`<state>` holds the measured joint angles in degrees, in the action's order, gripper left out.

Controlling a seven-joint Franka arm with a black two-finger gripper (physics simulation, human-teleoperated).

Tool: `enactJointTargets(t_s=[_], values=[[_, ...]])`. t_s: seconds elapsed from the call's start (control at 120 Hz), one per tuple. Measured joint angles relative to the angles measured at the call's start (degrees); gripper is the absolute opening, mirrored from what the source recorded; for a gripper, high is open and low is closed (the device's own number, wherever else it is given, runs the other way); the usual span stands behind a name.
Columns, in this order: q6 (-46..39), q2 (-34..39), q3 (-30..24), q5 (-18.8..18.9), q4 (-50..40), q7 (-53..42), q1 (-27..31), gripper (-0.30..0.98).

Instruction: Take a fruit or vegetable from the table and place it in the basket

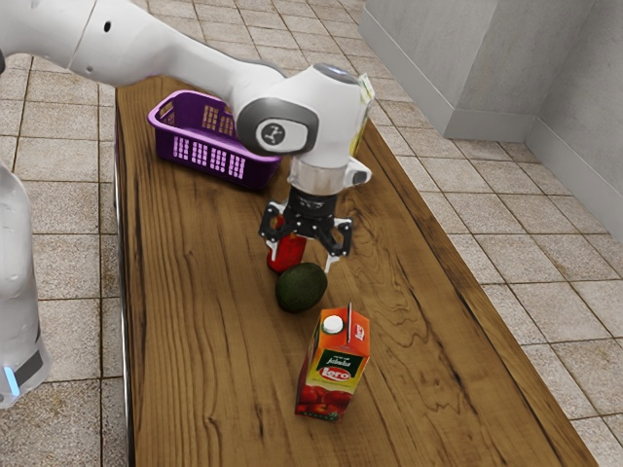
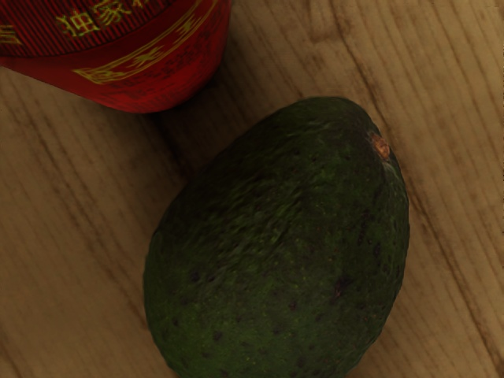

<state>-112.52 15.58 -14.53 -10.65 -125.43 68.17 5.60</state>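
Avocado lies below my gripper, which is spread — red container close beside, perhaps in the way. Carton and basket stand apart. Wrist view adds yellow lettering.

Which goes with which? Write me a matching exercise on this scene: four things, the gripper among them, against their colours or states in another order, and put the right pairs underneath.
Column one
1. avocado
2. basket
3. juice carton
4. gripper

Column two
A. standing upright, with a white cap on top
B. open, holding nothing
C. dark green, with bumpy skin
D. purple, with openings in its walls

Right pairs
1-C
2-D
3-A
4-B
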Motion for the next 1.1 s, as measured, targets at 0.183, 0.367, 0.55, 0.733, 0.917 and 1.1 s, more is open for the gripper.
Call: enactJointTargets(t_s=[0.183, 0.367, 0.55, 0.733, 0.917, 1.1], values=[[-1.0, 0.1, 0.2, -0.7, -0.4, -1.1, 2.3, 0.69], [-1.5, -1.2, 0.3, -1.0, -0.4, -1.9, 2.7, 0.69], [-2.6, -4.9, 0.3, -1.7, -0.3, -2.5, 3.1, 0.69], [-4.2, -8.1, 0.3, -2.9, -0.2, -2.9, 3.2, 0.69], [-5.7, -11.0, 0.3, -4.2, -0.2, -3.2, 3.2, 0.69], [-6.9, -11.9, 0.3, -4.8, -0.2, -3.4, 3.2, 0.63]])
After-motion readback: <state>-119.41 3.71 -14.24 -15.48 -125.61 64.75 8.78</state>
